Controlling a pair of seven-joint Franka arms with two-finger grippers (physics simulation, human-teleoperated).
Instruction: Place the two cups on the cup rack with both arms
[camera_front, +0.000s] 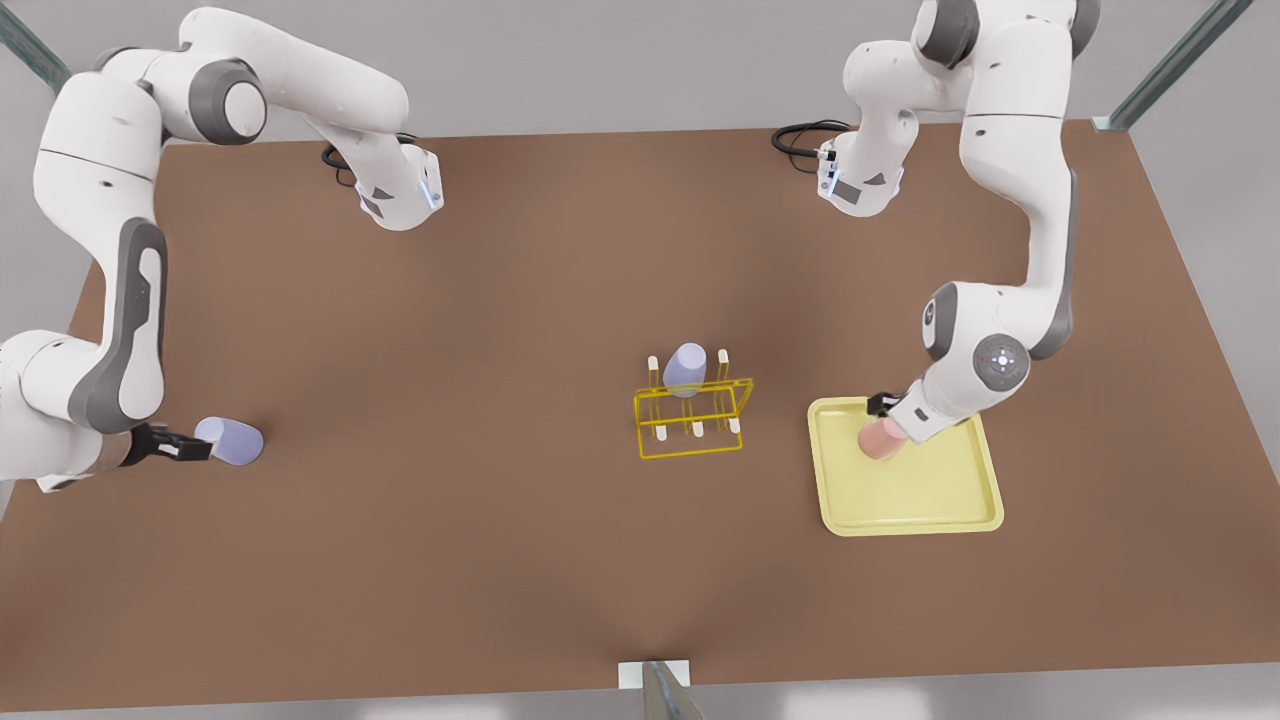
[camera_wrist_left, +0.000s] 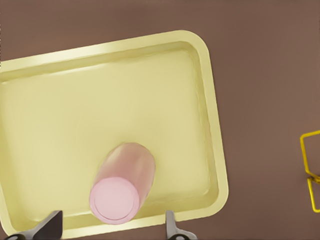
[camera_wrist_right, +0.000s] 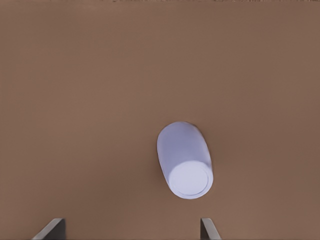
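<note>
Cups first: the pink cup (camera_wrist_left: 122, 183) stands on the yellow tray (camera_wrist_left: 207, 100), between the left gripper's (camera_wrist_left: 112, 231) spread fingers, untouched. On the brown table (camera_front: 480, 330), the lavender cup (camera_wrist_right: 184, 160) stands upside down ahead of the right gripper (camera_wrist_right: 127, 230), whose fingers stand wide apart. Farther off, at the tray's nine o'clock in the front view, the cup rack (camera_front: 692, 415) carries another lavender cup (camera_front: 686, 368).
</note>
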